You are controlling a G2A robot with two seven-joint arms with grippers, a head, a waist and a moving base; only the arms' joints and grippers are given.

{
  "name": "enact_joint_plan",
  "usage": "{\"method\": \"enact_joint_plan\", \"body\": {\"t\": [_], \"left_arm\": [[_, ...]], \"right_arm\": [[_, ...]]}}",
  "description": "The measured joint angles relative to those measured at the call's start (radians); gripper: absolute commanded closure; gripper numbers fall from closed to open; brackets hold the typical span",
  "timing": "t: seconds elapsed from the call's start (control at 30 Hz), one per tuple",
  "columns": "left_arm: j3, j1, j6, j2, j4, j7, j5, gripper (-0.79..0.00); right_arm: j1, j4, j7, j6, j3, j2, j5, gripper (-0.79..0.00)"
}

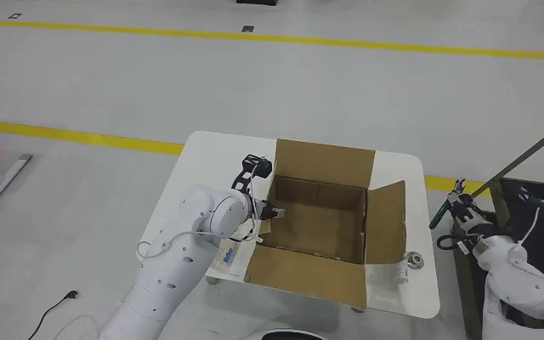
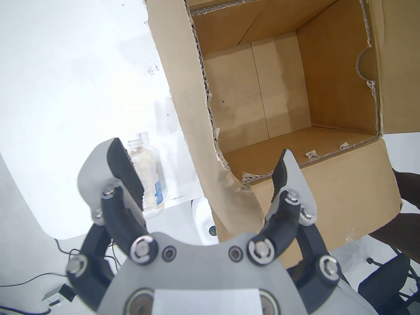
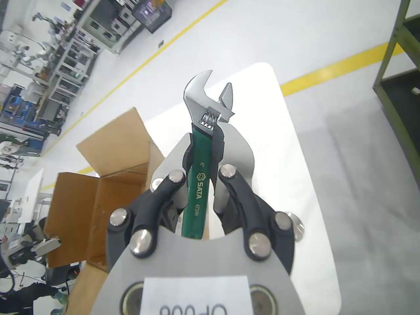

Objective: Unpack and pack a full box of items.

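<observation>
Top view first: got the cardboard box mid-frame on the white table, flaps folded out, far inner wall in plain view. Found the left gripper at the box's left rim w/ jaws spread wide, straddling a torn corner of the cardboard per the left wrist view. Can just make out a clear bottle lying on the table beside the box, half hidden behind one finger; in top view mostly buried under the arm. Spotted the right gripper pinched tight on a green-handled wrench, handle's tail end hidden behind the gripper body; top view puts it far right, off past the table edge. Also seeing a small round metal bit right of the box, too tiny to ID.
</observation>
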Motion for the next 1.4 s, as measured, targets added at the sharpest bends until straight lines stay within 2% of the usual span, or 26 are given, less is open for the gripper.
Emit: {"method": "enact_joint_plan", "body": {"t": [0.57, 1.13, 1.17, 1.27, 1.3, 1.4], "left_arm": [[-0.013, 0.001, 0.006, 0.004, -0.004, -0.007, 0.011, -0.785], [-0.016, 0.007, 0.011, 0.005, -0.012, -0.006, 0.012, -0.785], [-0.015, 0.007, 0.012, 0.005, -0.012, -0.005, 0.013, -0.785], [-0.015, 0.008, 0.012, 0.005, -0.013, -0.005, 0.013, -0.785], [-0.015, 0.008, 0.012, 0.005, -0.013, -0.005, 0.013, -0.785], [-0.016, 0.008, 0.014, 0.005, -0.014, -0.005, 0.014, -0.785]], "right_arm": [[0.078, 0.297, 0.014, -0.026, -0.304, 0.007, -0.312, 0.0], [0.131, 0.465, 0.028, -0.043, -0.404, 0.012, -0.424, -0.003], [0.136, 0.473, 0.028, -0.044, -0.406, 0.013, -0.426, -0.062], [0.145, 0.486, 0.029, -0.049, -0.408, 0.014, -0.427, -0.105], [0.148, 0.489, 0.029, -0.05, -0.409, 0.015, -0.428, -0.163], [0.154, 0.498, 0.028, -0.053, -0.41, 0.016, -0.428, -0.154]]}}
